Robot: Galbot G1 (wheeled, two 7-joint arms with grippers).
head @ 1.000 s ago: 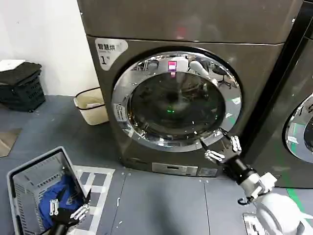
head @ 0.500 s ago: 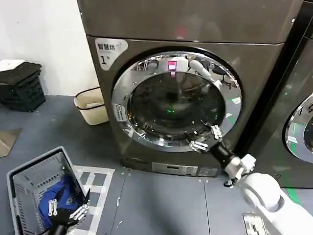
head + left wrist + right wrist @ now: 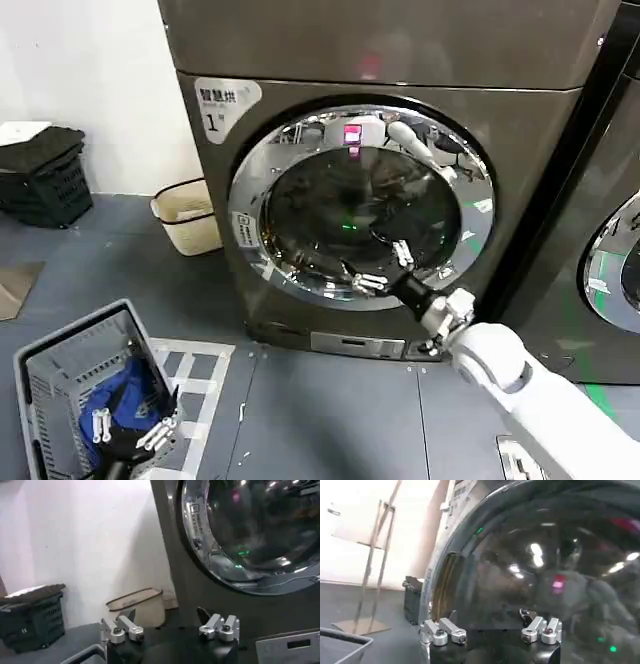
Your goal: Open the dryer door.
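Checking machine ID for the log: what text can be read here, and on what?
"1": white label at the dryer front's upper corner.
Chinese characters above the "1": "智慧烘".
Sticker on the door chrome ring: too small to read.

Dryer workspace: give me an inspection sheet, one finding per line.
Surface: grey floor, a white grid mat by the basket.
Job's things: dryer labelled "1"; dryer door looks shut.
Clutter: grey basket with blue cloth, beige bin, black crate.
Grippers: right tool open at the door's lower glass; left tool open, low over the basket.
Cables: nothing seen.
Surroundings: white wall; second chrome-ringed machine on the right.
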